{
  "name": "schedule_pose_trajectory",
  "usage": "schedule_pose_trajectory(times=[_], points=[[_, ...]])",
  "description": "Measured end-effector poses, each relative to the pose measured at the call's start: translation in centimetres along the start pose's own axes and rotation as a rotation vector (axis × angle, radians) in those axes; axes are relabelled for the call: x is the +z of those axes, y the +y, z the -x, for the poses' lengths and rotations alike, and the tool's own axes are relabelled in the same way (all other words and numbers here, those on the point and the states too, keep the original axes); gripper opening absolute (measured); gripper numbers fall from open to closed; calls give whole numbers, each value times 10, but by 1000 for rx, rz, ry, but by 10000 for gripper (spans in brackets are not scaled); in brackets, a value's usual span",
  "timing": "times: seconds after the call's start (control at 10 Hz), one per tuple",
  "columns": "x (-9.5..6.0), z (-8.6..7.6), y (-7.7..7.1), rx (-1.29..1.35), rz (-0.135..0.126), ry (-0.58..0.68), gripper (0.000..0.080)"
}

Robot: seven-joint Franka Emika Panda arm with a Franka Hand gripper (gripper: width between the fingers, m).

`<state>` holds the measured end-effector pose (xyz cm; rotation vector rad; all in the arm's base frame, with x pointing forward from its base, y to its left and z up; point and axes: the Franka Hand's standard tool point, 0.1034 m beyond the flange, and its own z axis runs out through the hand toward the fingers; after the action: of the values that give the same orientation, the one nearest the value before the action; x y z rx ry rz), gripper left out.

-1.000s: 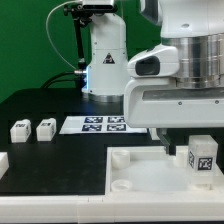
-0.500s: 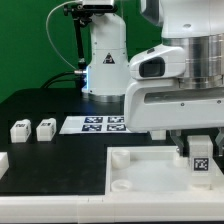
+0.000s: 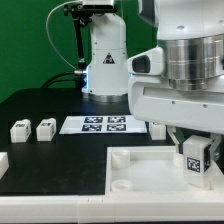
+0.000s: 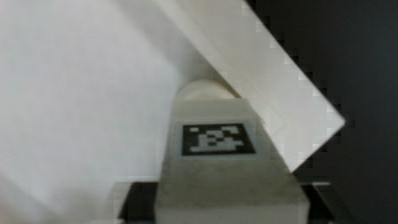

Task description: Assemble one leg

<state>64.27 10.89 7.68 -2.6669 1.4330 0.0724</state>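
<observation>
My gripper [image 3: 192,150] is shut on a leg [image 3: 193,160], a small white block with a black-and-white tag, held upright over the near right corner of the large white rimmed panel [image 3: 140,170]. In the wrist view the leg [image 4: 221,140] fills the space between my dark fingers [image 4: 143,200], its far end close to the panel's raised rim [image 4: 267,70]. Two more legs [image 3: 20,130] [image 3: 46,128] stand on the black table at the exterior view's left. Whether the held leg touches the panel is hidden.
The marker board [image 3: 100,124] lies flat on the table behind the panel. A round corner socket [image 3: 122,156] shows at the panel's left corner. A white block edge [image 3: 3,162] sits at the far left. The robot base [image 3: 105,60] stands at the back.
My gripper, now holding the leg, has shifted slightly toward the exterior view's left and a little lower over the panel corner. The other legs have not moved.
</observation>
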Motion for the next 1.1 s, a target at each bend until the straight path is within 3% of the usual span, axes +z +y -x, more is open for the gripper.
schedule_pose_trajectory(times=[0.3, 0.4, 0.5, 0.6, 0.7, 0.8, 0.9, 1.1], points=[[2, 7, -2, 571, 3, -20, 292], [2, 11, -4, 632, 2, -13, 292], [2, 10, -4, 603, 1, -15, 292], [3, 10, -4, 568, 1, -15, 373], [2, 11, -4, 500, 3, -12, 373], [2, 10, -3, 295, 10, -4, 568], [1, 9, -2, 82, 14, 5, 624], [2, 8, -2, -108, 15, 4, 644]])
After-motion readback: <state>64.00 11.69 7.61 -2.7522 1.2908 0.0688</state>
